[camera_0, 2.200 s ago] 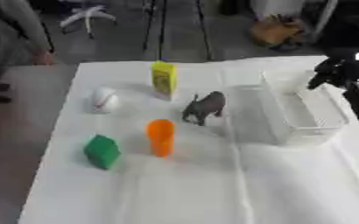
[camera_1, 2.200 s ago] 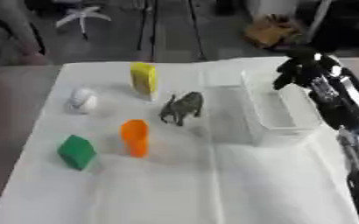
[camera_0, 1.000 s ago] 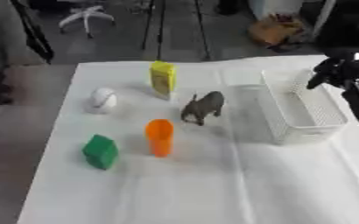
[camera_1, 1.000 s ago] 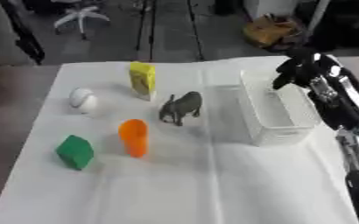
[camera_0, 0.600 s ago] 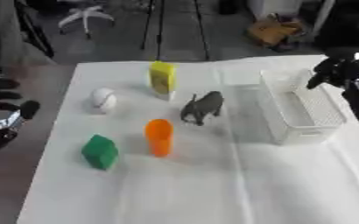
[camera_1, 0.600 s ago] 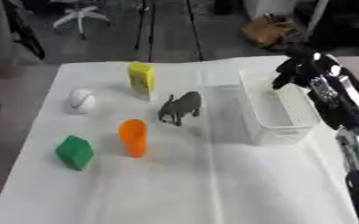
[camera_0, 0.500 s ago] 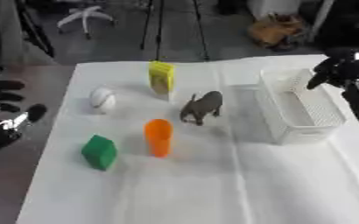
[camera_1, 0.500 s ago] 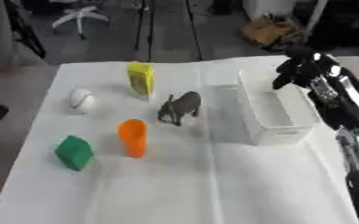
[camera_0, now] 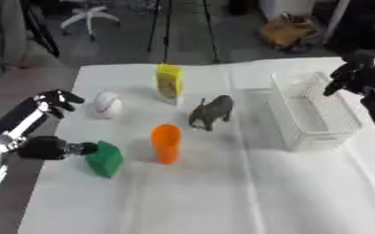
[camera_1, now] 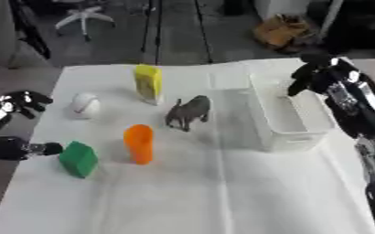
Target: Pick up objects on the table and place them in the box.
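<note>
Left hand (camera_0: 43, 123) at the table's left edge, spread wide and holding nothing: fingers up beside the white ball (camera_0: 106, 104), thumb low, its tip touching or just short of the green block (camera_0: 105, 158). Green block on the white table (camera_0: 222, 196), near the left edge, tilted a little. White ball farther back, well clear of the block. Orange cup (camera_0: 166, 143) upright to the right of the block, in the middle of the cloth. Yellow carton (camera_0: 169, 83) upright behind the cup, toward the far edge. Grey toy animal (camera_0: 211, 111), elephant-like, on its feet between the carton and the box, just right of the cup. White box (camera_0: 315, 112) on the right part of the table, lying lengthwise away from the camera, nothing to be made out inside. Right hand (camera_1: 309, 73) raised over the box's far right corner, fingers hanging curled downward, nothing in them. Black and silver forearm running from it down the right side of the right eye view.
</note>
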Robot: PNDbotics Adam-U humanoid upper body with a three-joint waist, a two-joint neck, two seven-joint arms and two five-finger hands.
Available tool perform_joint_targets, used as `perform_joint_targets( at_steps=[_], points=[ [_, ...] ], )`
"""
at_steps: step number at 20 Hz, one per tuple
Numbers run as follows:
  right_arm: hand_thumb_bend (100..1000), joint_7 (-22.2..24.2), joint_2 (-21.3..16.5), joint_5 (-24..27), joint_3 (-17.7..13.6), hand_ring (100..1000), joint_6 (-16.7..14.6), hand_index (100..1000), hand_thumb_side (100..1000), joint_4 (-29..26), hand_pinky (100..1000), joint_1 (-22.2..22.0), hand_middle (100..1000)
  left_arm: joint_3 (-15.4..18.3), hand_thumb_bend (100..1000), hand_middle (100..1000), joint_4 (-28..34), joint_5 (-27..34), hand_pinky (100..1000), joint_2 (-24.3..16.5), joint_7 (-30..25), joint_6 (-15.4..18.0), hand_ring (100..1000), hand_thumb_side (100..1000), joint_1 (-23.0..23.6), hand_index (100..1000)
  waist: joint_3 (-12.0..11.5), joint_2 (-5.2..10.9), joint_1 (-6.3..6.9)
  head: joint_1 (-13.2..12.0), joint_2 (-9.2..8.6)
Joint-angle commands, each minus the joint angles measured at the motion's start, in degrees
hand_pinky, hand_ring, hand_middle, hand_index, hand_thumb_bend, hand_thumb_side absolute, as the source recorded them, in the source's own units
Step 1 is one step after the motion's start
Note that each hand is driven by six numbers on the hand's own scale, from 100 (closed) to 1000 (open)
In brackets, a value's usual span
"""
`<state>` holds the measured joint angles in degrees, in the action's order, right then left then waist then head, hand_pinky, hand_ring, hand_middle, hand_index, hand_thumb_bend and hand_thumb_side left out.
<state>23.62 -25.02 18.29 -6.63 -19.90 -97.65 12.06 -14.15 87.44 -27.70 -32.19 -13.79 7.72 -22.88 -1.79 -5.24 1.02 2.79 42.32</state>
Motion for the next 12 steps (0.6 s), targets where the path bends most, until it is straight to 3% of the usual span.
perform_joint_targets(
  at_steps=[1, 4, 7, 8, 12],
  points=[
    [100, 0.5, -1.1, 0.2, 0.1, 586, 0.0, 853, 676, -1.2, 581, 0.8, 630, -3.1, 998, 792, -2.8, -3.2, 712, -5.0, -3.1, 2.9, 762, 384, -3.9, 886, 0.4, 1.6, 1.12, -0.5, 0.32],
    [100, 0.6, -1.0, 0.3, 0.1, 586, 0.0, 854, 676, -1.1, 581, 0.7, 629, -7.6, 921, 800, -6.8, -6.1, 726, -5.8, -6.0, 5.7, 775, 334, -7.1, 912, 0.2, 1.75, 1.12, -0.2, 0.39],
    [100, 0.6, -1.0, 0.3, -0.1, 586, 0.0, 853, 676, -1.0, 581, 0.4, 628, -11.5, 906, 800, -11.1, -8.9, 728, -4.8, -8.8, 8.5, 775, 327, -10.4, 916, -0.2, 1.93, 1.02, 0.4, 0.43],
    [100, 0.6, -1.0, 0.3, -0.1, 586, 0.0, 854, 675, -1.0, 581, 0.4, 628, -11.9, 862, 800, -12.0, -9.8, 734, -4.3, -9.7, 9.3, 780, 315, -11.3, 927, -0.3, 1.97, 0.96, 0.5, 0.4],
    [100, 0.6, -1.1, 0.3, -0.1, 585, -0.1, 854, 676, -1.0, 581, 0.2, 627, -10.9, 851, 800, -12.7, -13.4, 734, -2.5, -13.3, 12.2, 780, 323, -14.0, 934, -0.6, 2.05, 0.84, 0.9, 0.44]
  ],
)
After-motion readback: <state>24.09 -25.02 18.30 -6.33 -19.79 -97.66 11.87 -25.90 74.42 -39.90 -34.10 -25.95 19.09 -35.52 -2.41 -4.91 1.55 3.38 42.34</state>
